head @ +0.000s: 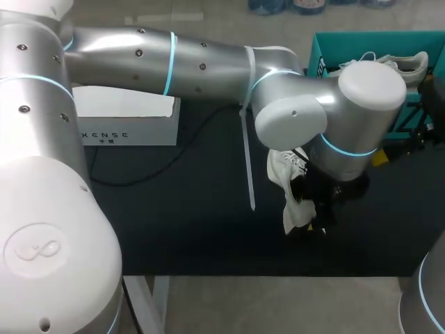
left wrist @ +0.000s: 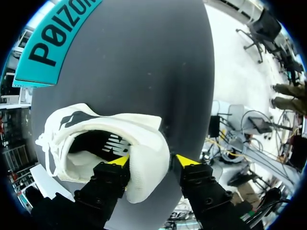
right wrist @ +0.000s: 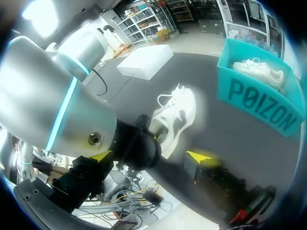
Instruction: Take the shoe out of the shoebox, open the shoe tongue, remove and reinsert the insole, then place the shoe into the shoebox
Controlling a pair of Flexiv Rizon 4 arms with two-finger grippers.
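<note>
The left tool [left wrist: 152, 162] is open around the heel of the white shoe [left wrist: 96, 124] over the bench [head: 181, 209]; only its wrist view shows one finger inside. Further right, the teal shoebox [head: 327, 49] holds a second shoe [right wrist: 256, 69]; the right tool [right wrist: 151, 155] gapes, released.

Two shoes [right wrist: 175, 117]; one shoebox [right wrist: 259, 103] — one white box [head: 125, 118].

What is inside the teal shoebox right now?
A white shoe lies inside the shoebox, laces showing. The walls hide the floor beneath it. The other shoe is outside, between the left hand's open fingers.
</note>
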